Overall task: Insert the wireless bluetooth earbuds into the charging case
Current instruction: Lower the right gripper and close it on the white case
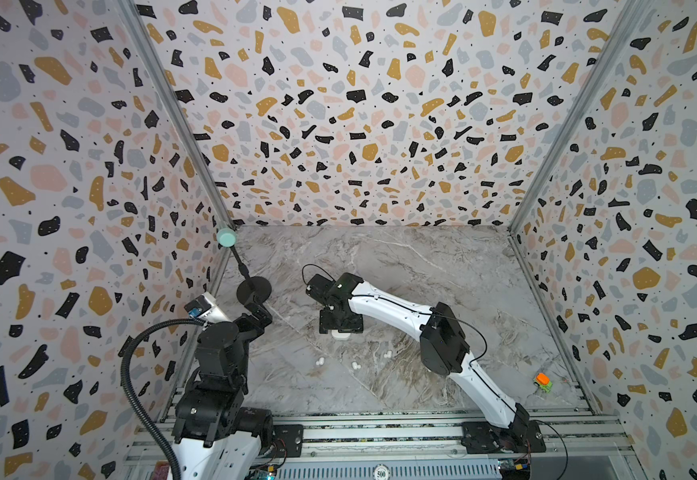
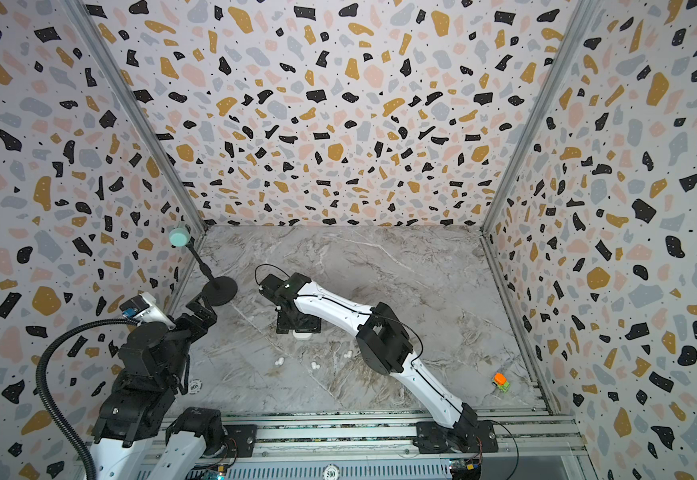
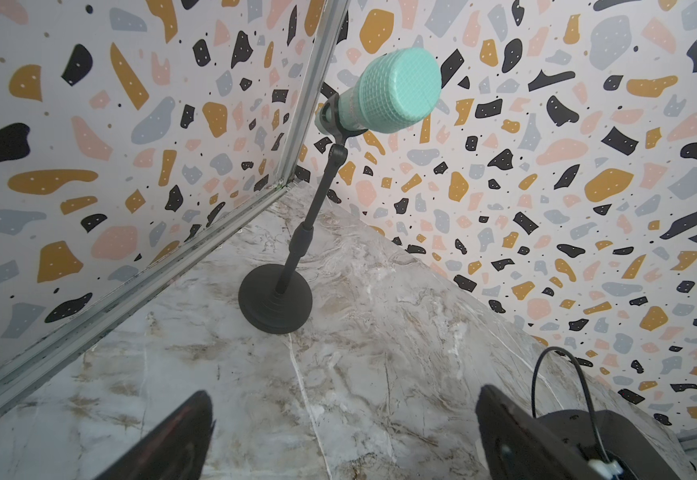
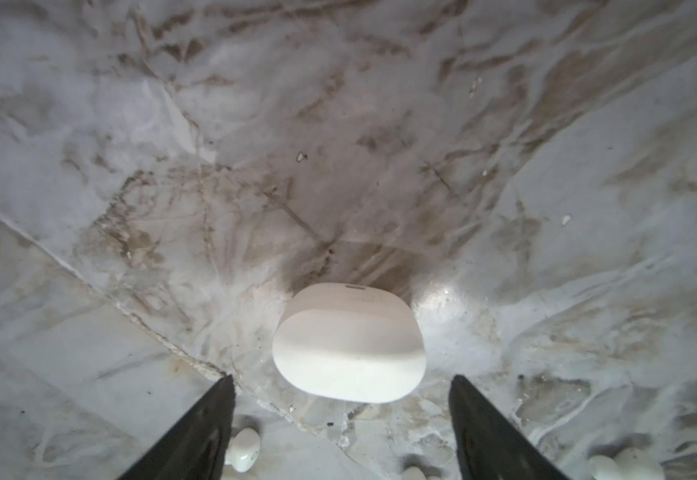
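Your earbuds [image 1: 355, 365] are out of the case [image 1: 340, 335]. They lie loose on the marble table [image 1: 421, 266] in three spots, between the case and the front rail [image 1: 380, 432], and they show in both top views [image 2: 315, 365]. They are too small there for you to count with certainty. In the right wrist view one of the earbuds [image 4: 243, 449] sits just beside a finger [image 4: 209, 432].

The case is white and pebble-shaped. It lies flat with its lid shut, and a small dark slot is on one edge. In the top views it is mostly hidden beneath your right gripper [image 1: 340, 328].

In the right wrist view the right gripper [image 4: 341, 376] stands low over the case, its jaws spread wider than the case. One tip is on each side, and neither touches it.

Your left gripper [image 3: 344, 392] has its jaws wide apart and holds nothing. It is raised at the left of the table and faces a mint-headed microphone [image 3: 396, 89]. The microphone's black stand [image 3: 276, 297] is near the back left corner.

For writing, a poker chip [image 1: 381, 472] on the front grille reads "500". A second chip [image 2: 195, 386] beside the left arm also reads "500", turned around.

A small orange and green toy [image 1: 542, 381] sits near the right wall, well apart from everything else.
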